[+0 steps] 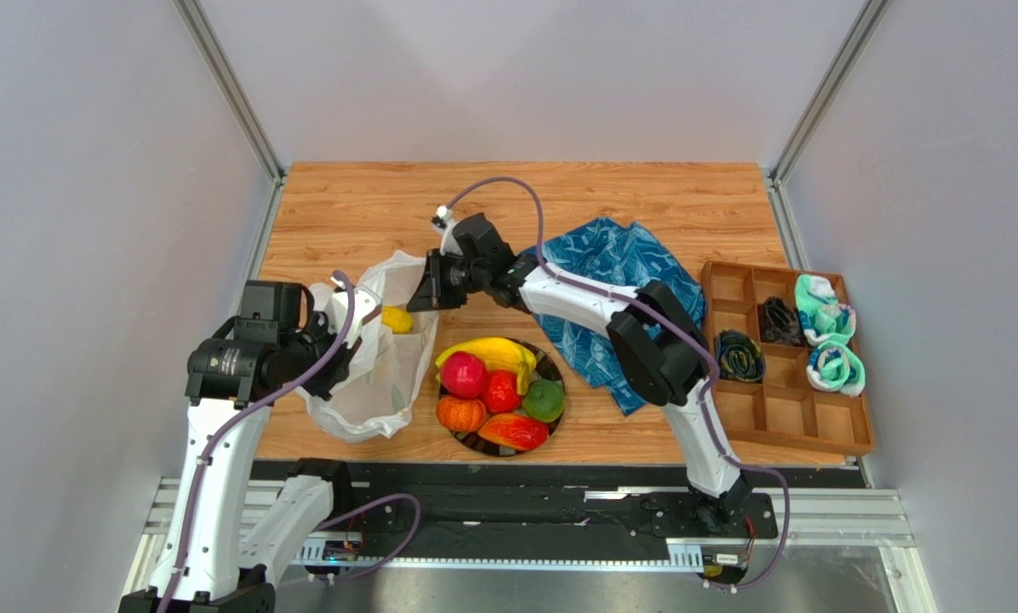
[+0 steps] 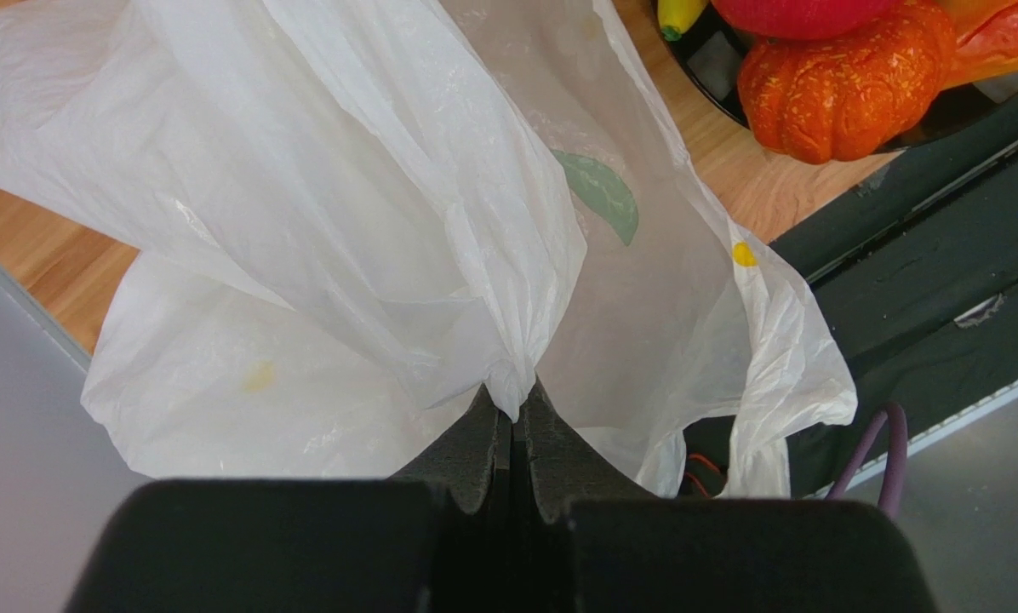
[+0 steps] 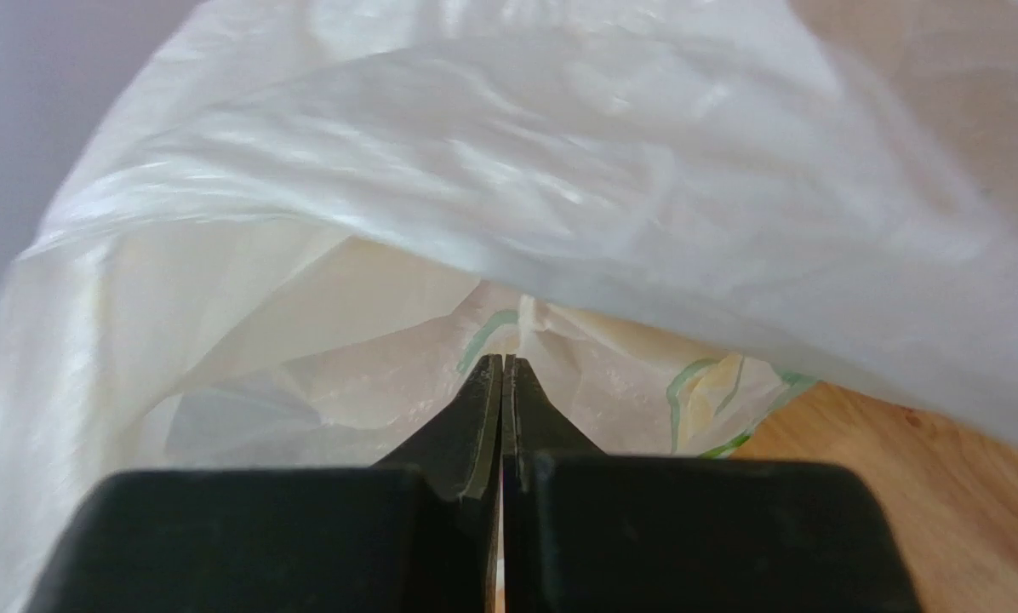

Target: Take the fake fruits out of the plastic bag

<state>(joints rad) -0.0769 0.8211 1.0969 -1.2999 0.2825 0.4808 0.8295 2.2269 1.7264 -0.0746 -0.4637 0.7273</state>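
The white plastic bag [image 1: 380, 364] lies at the table's left and is held up by my left gripper. My left gripper [image 2: 516, 406] is shut on a gathered fold of the plastic bag [image 2: 386, 217] at its near left side. My right gripper [image 3: 503, 364] is shut on nothing, at the bag's opening, seen from above at the bag's upper right [image 1: 421, 286]. A small yellow fruit [image 1: 399, 319] shows in the bag's mouth. On the black-rimmed plate [image 1: 556, 373] lie a banana bunch [image 1: 491, 351], two red fruits [image 1: 463, 374], a green one [image 1: 544, 400], an orange pumpkin shape [image 1: 462, 414] and a mango [image 1: 514, 433].
A blue patterned cloth [image 1: 617, 275] lies right of the plate, under the right arm. A wooden compartment tray [image 1: 783, 415] with rolled fabric items stands at the far right. The plate's fruits [image 2: 847, 77] sit close to the bag in the left wrist view.
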